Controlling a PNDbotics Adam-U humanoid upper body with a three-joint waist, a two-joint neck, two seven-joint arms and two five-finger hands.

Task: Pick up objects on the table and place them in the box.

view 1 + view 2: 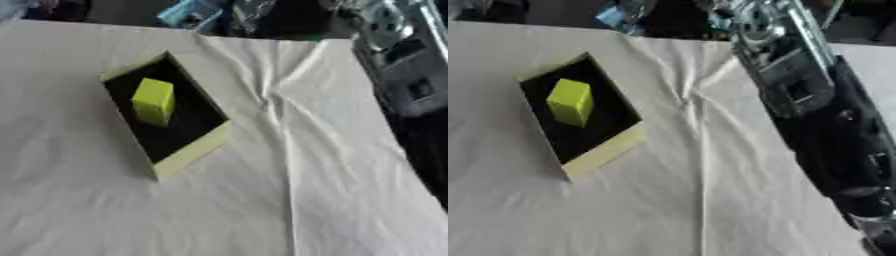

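Note:
A box (194, 152) with yellow-green walls and a black inside lies askew on the white cloth, left of the middle. A yellow-green block (153, 100) stands inside it, toward its far end. My right arm (833, 130), silver above and black below, runs down the right side in the right eye view and leaves at the lower right corner. Its hand shows at the top. It is apart from the box. No left arm or hand shows in either view.
The white cloth (332, 200) covering the table is creased, with a ridge of folds (271, 105) just right of the box. Dark clutter and a blue thing (188, 12) lie beyond the table's far edge.

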